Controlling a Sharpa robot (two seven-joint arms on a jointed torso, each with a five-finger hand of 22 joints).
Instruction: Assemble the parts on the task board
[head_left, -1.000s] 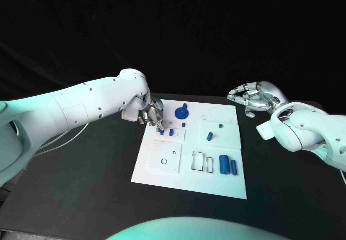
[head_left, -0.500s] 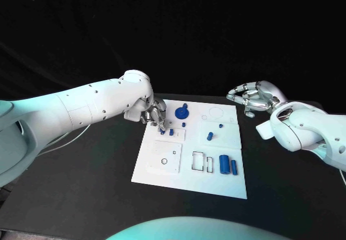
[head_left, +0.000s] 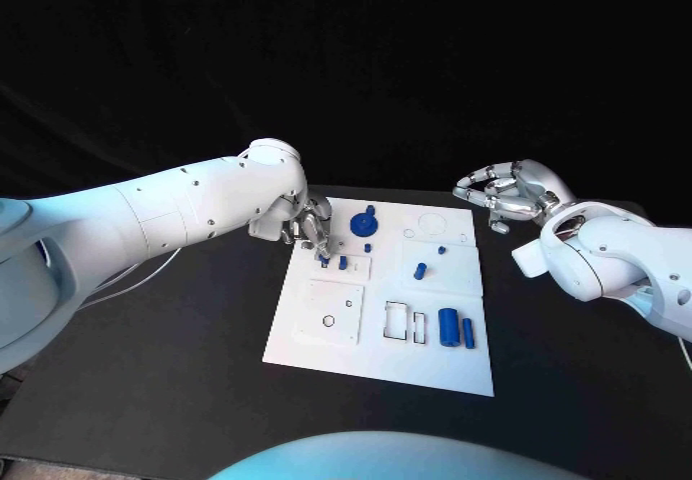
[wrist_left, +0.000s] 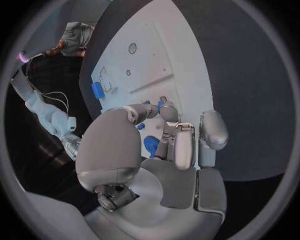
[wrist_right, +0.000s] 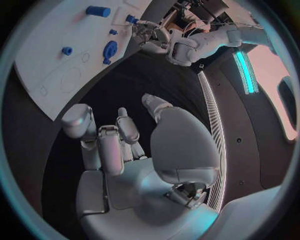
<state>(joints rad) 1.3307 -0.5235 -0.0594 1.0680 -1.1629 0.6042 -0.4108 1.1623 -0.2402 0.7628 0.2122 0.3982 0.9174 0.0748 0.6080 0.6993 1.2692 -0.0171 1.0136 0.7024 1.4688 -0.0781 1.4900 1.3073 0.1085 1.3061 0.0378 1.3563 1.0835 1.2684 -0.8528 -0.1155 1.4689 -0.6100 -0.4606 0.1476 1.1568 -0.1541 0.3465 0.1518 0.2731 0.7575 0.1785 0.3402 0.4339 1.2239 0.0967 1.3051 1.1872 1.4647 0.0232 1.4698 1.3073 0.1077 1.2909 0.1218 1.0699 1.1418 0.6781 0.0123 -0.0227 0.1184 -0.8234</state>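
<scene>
The white task board (head_left: 378, 300) lies in the middle of the table. My left hand (head_left: 306, 225) hangs over its far left corner, fingertips down at two small blue pegs (head_left: 333, 263). In the left wrist view the thumb and a finger (wrist_left: 169, 114) close around one of those pegs (wrist_left: 160, 104); whether it is gripped I cannot tell. A round blue part (head_left: 364, 225) lies just right of that hand. Further blue parts are a few short pieces (head_left: 420, 270) and two cylinders (head_left: 457, 329). My right hand (head_left: 505, 197) is held off the board's far right corner, fingers loosely bent and apart, holding nothing.
The board (wrist_right: 53, 60) and my left hand (wrist_right: 149, 33) also appear in the right wrist view, with the round blue part (wrist_right: 110, 50) between them. Black tabletop (head_left: 173, 330) surrounds the board on all sides.
My left hand has stayed almost in place over the board's far left corner. The right hand has not moved.
</scene>
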